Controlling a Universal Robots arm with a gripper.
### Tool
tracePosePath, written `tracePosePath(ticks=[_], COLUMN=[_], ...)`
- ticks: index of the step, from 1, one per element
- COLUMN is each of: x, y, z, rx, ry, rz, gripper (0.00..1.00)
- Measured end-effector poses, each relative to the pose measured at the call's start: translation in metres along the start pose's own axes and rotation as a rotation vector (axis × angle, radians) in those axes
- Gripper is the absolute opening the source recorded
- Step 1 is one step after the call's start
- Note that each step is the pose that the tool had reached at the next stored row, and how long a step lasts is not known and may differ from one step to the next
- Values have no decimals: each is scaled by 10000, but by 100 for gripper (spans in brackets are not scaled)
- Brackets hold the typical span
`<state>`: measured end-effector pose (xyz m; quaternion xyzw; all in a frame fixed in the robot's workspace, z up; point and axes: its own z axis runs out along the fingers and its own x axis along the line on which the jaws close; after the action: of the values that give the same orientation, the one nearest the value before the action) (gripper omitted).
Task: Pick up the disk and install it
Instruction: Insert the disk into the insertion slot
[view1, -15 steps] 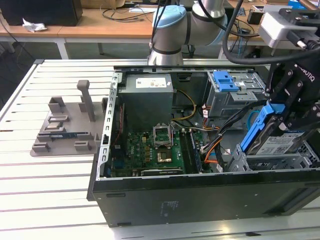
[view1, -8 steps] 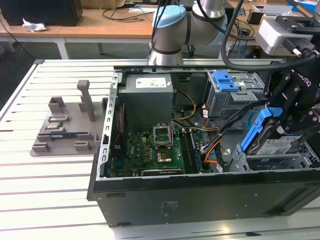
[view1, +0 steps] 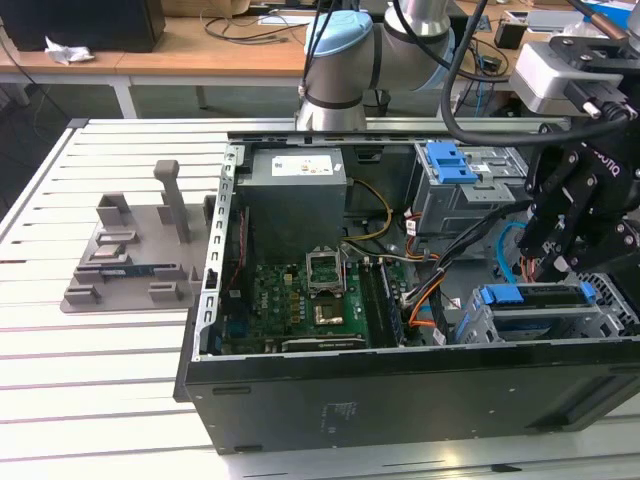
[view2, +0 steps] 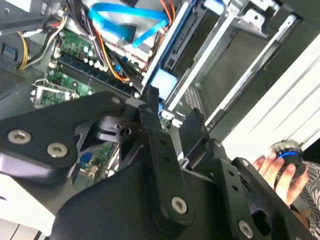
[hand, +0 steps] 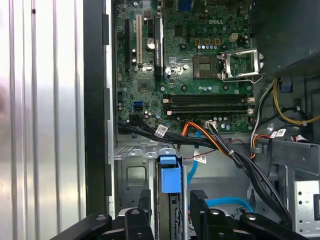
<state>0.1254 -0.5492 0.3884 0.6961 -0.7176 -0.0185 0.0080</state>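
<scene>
Disk is seen sitting in the lower drive cage at the exterior view's right end of the computer case, with its long axis running across that view. Gripper is positioned directly over it, jaws parted either side of the disk's blue rail. The disk is not clamped.

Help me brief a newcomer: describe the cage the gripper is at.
On the slatted table lies an open case. At its end on the exterior view's right, the cage sits under the gripper, against the near wall. The other cage, farther back, has a blue latch on top.
</scene>
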Motion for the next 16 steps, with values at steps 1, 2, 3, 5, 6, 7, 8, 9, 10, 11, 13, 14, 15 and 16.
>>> tracePosePath(ticks=[1,2,3,5,6,7,8,9,10,11,13,14,15,16], x=[0,0,0,0,0,0,0,0,0,0,0,0,0,0], y=[0,0,0,0,0,0,0,0,0,0,0,0,0,0], z=[0,0,1,1,2,2,2,3,3,3,4,4,5,5], rx=[0,0,0,0,0,0,-1,0,0,0,0,0,0,0], ry=[0,1,1,1,0,0,1,0,0,0,0,0,1,1], rz=[0,0,0,0,0,0,0,-1,0,0,0,0,0,0], gripper=[44,44,44,43,36,30,30,24,18,12,11,11,11,11])
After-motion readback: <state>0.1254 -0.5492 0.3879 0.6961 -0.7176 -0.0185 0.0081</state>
